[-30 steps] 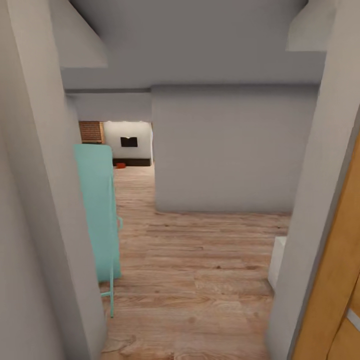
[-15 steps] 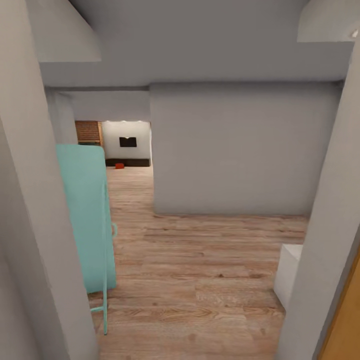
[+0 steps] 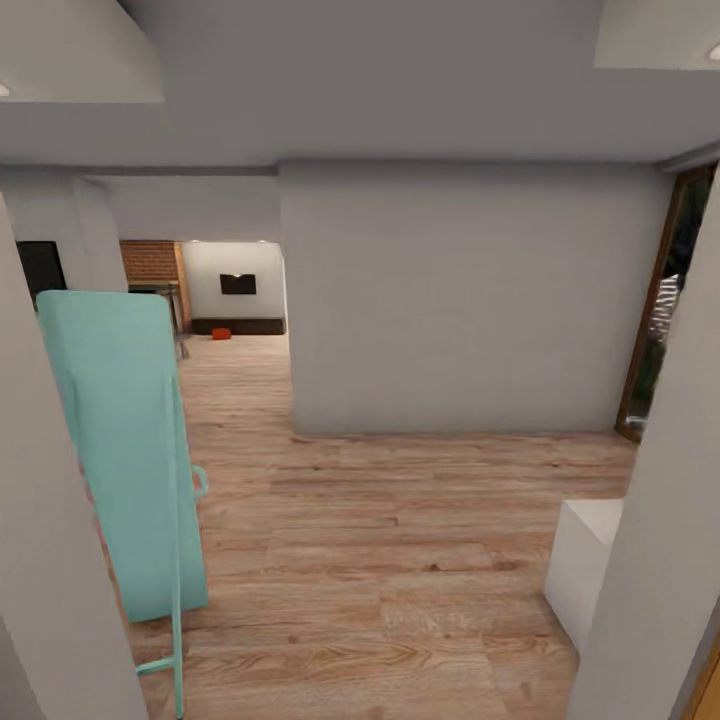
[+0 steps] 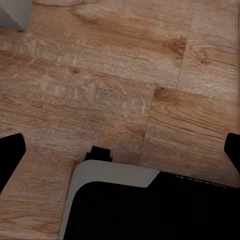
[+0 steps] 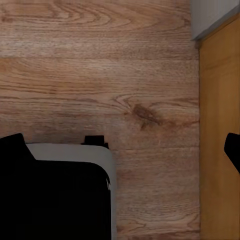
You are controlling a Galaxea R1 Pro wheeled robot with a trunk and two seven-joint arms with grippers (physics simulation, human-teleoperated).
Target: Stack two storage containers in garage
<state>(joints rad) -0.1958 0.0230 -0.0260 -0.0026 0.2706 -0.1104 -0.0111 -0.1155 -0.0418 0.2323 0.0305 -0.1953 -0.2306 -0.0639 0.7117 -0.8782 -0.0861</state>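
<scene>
Far down the hallway lies the living room, with a red-brick fireplace (image 3: 150,262), a black wall screen (image 3: 238,284) and a low dark bench (image 3: 238,326). A small orange-red storage container (image 3: 221,333) sits on the wood floor in front of that bench, too distant for detail. The garage is out of view. My left gripper (image 4: 121,152) hangs open over light wood planks, its black fingertips (image 4: 10,159) at the frame's edges with nothing between them. My right gripper (image 5: 122,147) is open too, above the same planking.
A tall teal panel on a thin frame (image 3: 125,450) stands close on the left. A grey wall block (image 3: 460,300) faces me across the wood floor (image 3: 380,540). A white box (image 3: 585,570) sits low right. Doorway walls flank me, and an orange-wood door (image 5: 220,125) is near my right gripper.
The camera has moved forward through the doorway, so the hallway view has widened. The wooden door at the right has slid mostly out of the head view, and the teal panel sits further left.
</scene>
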